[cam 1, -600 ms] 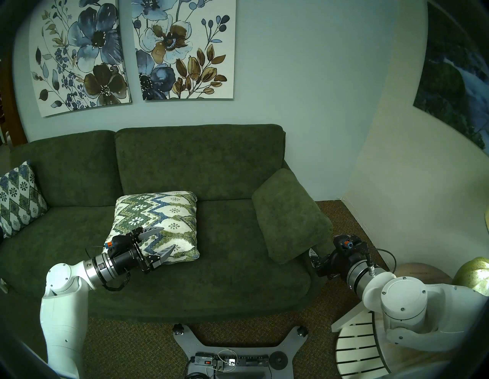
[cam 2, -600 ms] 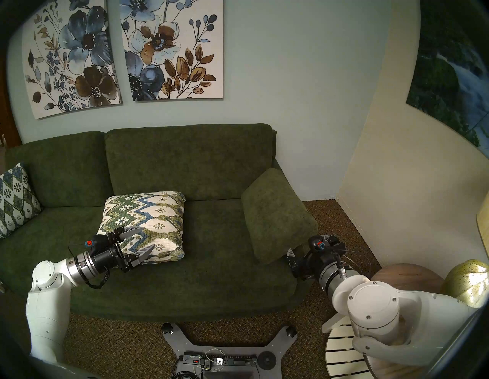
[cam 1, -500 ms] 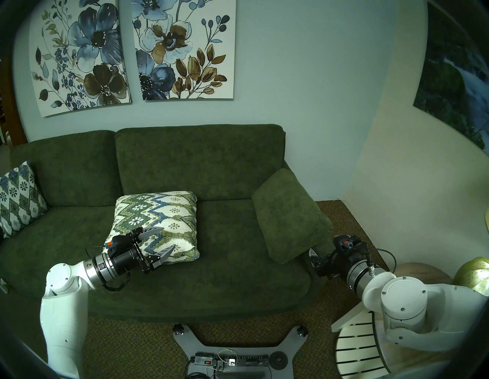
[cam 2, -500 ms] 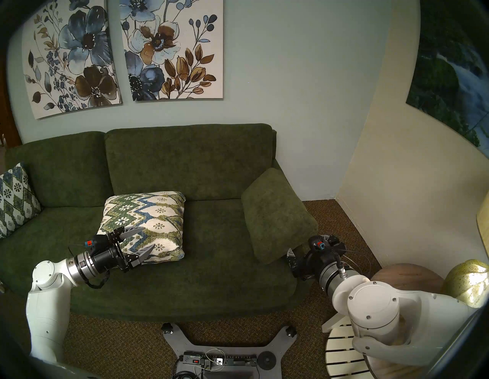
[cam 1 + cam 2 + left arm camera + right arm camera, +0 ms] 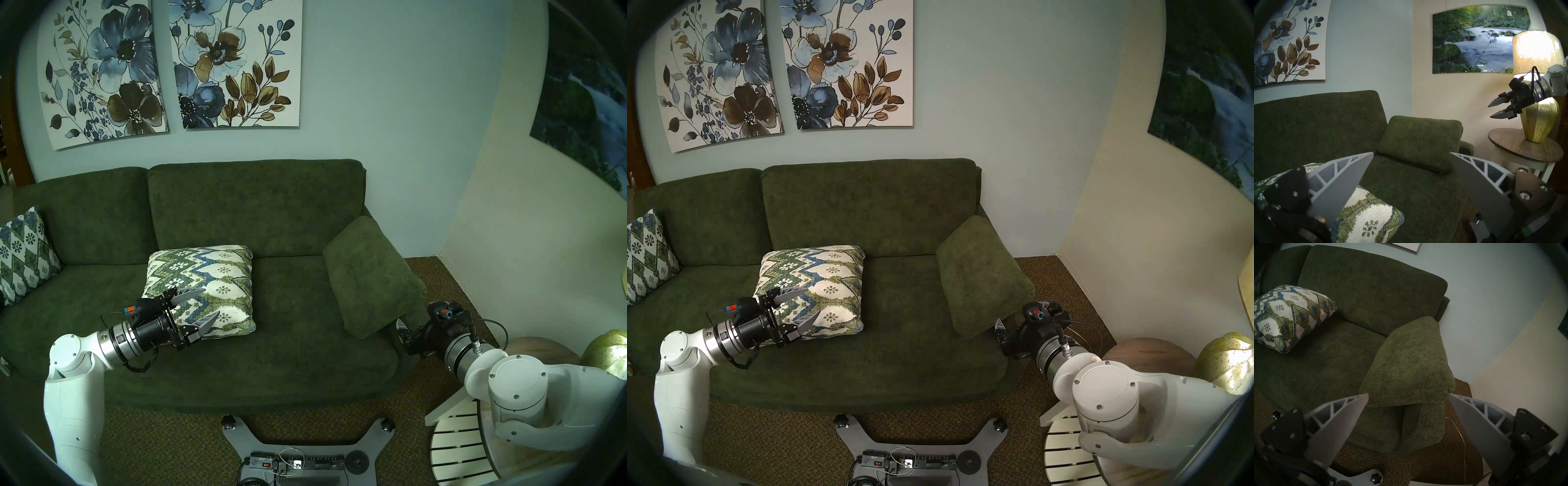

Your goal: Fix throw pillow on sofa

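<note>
My head pair looks down at the sofa (image 5: 271,339); both wrist cameras, looking past their own fingers, share its green cushion (image 5: 1420,142).

Throw pillow (image 5: 203,288): plump square, cream w/ green + blue zigzag chevrons & small flower motifs, lying flat-ish on sofa (image 5: 288,356) seat, roughly mid-seat, back edge touching the backrest. Sofa: big dark green 2-seater, textured fabric, two back cushions, rounded seat front.
</note>
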Motion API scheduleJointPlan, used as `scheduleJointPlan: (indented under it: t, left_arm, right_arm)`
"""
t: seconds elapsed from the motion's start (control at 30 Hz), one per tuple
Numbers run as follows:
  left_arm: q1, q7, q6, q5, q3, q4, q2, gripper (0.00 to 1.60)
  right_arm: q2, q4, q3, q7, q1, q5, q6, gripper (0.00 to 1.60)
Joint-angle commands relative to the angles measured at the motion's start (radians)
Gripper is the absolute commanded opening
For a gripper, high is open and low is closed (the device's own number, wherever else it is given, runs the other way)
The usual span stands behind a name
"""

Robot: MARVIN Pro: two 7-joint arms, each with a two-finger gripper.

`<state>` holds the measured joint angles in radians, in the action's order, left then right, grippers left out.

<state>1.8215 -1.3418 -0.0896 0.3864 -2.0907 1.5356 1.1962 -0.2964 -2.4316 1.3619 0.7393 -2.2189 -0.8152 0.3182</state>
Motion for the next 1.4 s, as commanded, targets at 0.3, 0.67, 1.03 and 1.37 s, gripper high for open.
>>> scheduleJointPlan:
  t: [0.3,0.67,1.03,1.37]
  left_arm:
    - [-0.081,0.121,0.103,0.029,-0.153,0.006,-0.074,1.6]
    - [-0.051,0.171,0.189,-0.031,-0.239,-0.054,-0.163,1.6]
    - [-0.092,0.225,0.373,-0.087,-0.25,-0.17,-0.269,1.6]
    - [-0.06,0.13,0.27,-0.14,-0.227,-0.356,-0.353,1.6]
  right_arm:
    - [0.001,-0.002,0.003,0.001,0.003,0.001,0.0,1.6]
    - [0.001,-0.002,0.003,0.001,0.003,0.001,0.0,1.6]
    - [0.001,-0.002,0.003,0.001,0.003,0.001,-0.001,1.6]
    - [0.002,-0.002,0.003,0.001,0.003,0.001,-0.001,1.6]
